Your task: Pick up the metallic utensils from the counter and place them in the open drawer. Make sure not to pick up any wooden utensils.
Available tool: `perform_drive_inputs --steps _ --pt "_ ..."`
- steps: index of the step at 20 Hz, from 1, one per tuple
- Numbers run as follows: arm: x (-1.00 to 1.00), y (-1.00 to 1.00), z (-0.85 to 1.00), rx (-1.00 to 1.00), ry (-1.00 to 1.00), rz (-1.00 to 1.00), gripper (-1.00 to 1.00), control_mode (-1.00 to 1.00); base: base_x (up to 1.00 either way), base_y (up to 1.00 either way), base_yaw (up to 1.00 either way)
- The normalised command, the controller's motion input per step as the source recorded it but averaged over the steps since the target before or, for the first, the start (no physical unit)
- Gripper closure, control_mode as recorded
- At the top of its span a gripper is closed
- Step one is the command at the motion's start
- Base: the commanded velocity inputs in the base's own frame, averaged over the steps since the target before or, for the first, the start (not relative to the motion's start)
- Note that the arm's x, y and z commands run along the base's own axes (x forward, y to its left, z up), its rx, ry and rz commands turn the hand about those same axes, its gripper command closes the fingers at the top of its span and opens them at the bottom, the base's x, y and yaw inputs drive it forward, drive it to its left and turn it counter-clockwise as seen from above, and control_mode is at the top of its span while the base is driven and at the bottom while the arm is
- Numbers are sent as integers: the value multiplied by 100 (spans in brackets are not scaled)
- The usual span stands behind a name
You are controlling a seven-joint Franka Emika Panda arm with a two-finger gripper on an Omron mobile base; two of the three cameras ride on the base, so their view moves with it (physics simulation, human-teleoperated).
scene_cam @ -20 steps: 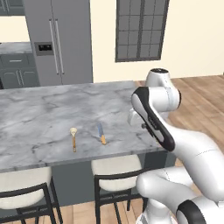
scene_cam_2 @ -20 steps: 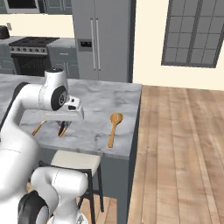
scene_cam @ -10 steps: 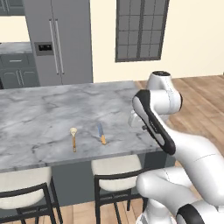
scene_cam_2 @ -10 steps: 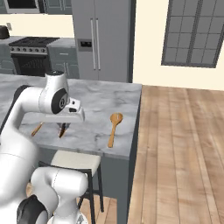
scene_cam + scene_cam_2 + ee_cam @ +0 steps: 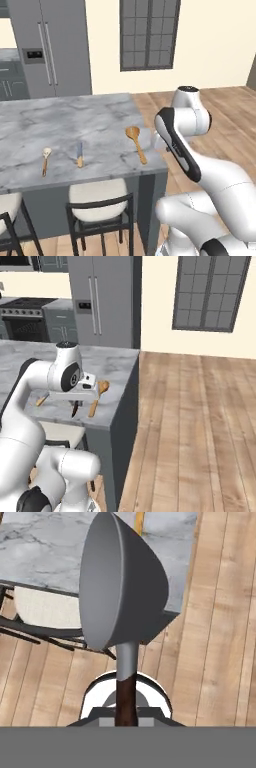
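My gripper (image 5: 76, 402) is shut on the round grey-headed utensil (image 5: 120, 587). Its thin dark handle (image 5: 125, 697) runs down between my fingers, above the wooden floor just off the counter's corner. On the marble counter (image 5: 75, 120) lies the knife (image 5: 79, 155) with a grey-blue blade and an orange handle. To its left rests the small cream-headed spoon (image 5: 45, 159). The large wooden spoon (image 5: 136, 142) lies near the counter's right end, close to my hand. The open drawer is out of view.
Two stools (image 5: 97, 195) stand under the counter's front edge. A grey fridge (image 5: 50, 47) stands behind the counter and a stove (image 5: 22, 318) at the far left. Wooden floor (image 5: 200, 421) stretches open on the right, below a window.
The whole picture has shifted left in both base views, so the camera has moved with the base. My gripper stays shut on the grey-headed utensil.
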Motion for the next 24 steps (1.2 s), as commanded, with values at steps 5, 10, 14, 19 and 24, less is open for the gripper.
perform_drive_inputs --steps 5,10,14,19,24 --pt "0 0 0 0 0 0 100 100 6 -100 -1" --pt "0 0 0 0 0 0 100 100 86 -83 12" --pt "0 0 0 0 0 0 100 100 100 -87 29" --pt "0 0 0 0 0 0 100 100 100 -72 48" --pt "0 0 0 0 0 0 100 100 100 -70 49"
